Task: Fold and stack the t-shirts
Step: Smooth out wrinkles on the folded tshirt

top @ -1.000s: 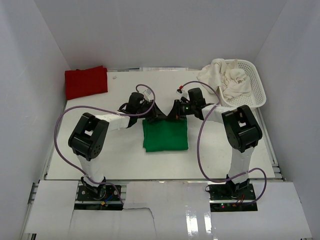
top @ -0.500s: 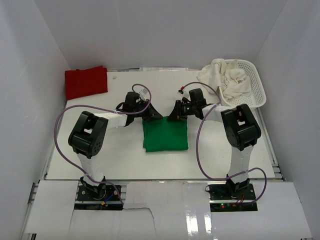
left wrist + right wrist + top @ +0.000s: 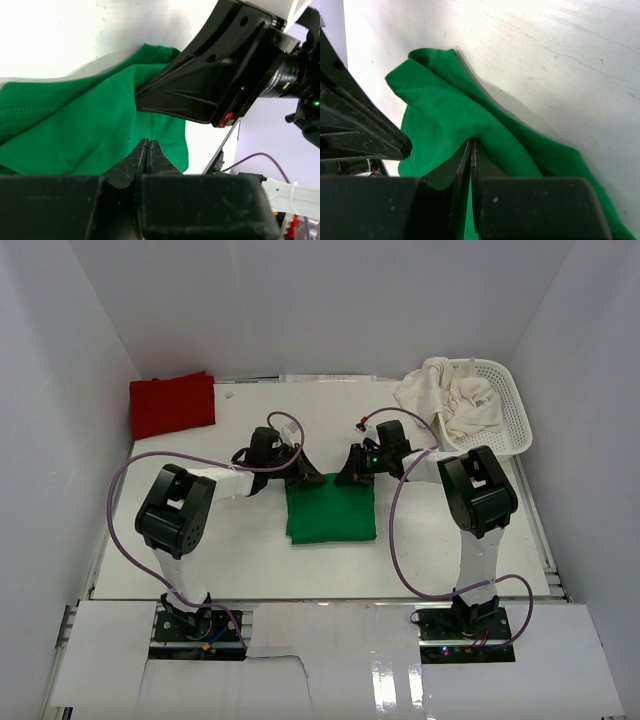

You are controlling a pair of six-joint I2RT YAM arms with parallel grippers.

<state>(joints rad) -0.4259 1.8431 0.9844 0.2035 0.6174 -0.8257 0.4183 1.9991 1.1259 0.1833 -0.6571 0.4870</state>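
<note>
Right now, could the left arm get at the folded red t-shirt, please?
Probably yes: only bare table lies between it and the red t-shirt, and the left claw is shut but empty.

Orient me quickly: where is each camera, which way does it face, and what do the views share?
Top external: above and behind the bases, looking down the table; whole left arm, right arm, green t-shirt, red t-shirt, basket.
Left wrist: looks along the shut left gripper; right gripper opposite.
Right wrist: looks along the right gripper pinching the green t-shirt.
Shared: all see the green t-shirt.
</note>
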